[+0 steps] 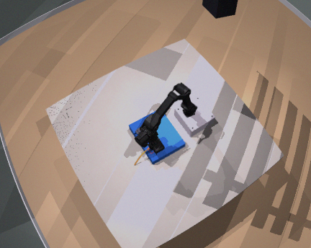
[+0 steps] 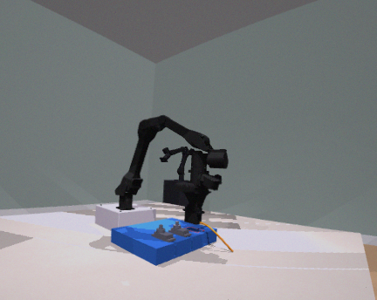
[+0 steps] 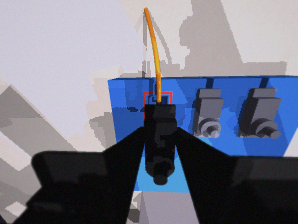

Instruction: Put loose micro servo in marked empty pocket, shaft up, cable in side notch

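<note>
My gripper (image 1: 157, 147) (image 2: 193, 219) (image 3: 159, 130) is shut on the black micro servo (image 3: 160, 117), whose shaft end faces the camera in the wrist view. The servo is over the blue deck (image 1: 176, 136) (image 2: 134, 248) (image 3: 120, 92), at the near side of the red-outlined pocket (image 3: 171, 96). The servo and fingers hide most of the pocket; its far end shows beyond the servo. The servo's height above the deck is unclear. Its orange cable (image 1: 141, 156) (image 2: 220, 237) (image 3: 155, 52) runs over the pocket's far end and past the deck edge.
Two grey servos (image 2: 163, 234) (image 3: 208, 111) sit on the deck beside the pocket, to its right in the wrist view. The arm's pale base block (image 1: 191, 128) (image 2: 108, 218) stands behind the deck. A black block (image 1: 221, 8) (image 2: 172, 192) stands farther away.
</note>
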Motion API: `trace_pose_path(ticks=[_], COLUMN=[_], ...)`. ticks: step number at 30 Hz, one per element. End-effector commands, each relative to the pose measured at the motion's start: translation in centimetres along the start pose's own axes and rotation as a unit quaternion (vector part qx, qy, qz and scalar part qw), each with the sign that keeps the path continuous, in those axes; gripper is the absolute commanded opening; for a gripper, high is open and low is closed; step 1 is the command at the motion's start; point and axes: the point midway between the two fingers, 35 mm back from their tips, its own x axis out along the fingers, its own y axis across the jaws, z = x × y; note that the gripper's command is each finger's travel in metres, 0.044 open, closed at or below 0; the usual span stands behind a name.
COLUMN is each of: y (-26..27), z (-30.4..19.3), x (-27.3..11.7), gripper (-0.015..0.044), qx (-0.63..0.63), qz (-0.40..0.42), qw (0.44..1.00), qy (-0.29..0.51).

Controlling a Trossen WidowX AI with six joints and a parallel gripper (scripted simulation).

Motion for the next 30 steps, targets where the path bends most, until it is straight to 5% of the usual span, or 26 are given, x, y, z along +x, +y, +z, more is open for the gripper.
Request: trace_pose_path(ticks=[1, 30], y=[0.1, 0.1], z=[0.4, 0.4], x=[-0.2, 2.1], gripper=[0.0000, 0.0000], qx=[-0.002, -0.002], qz=[0.001, 0.001], qw=[1.000, 1.000], qy=[-0.005, -0.005])
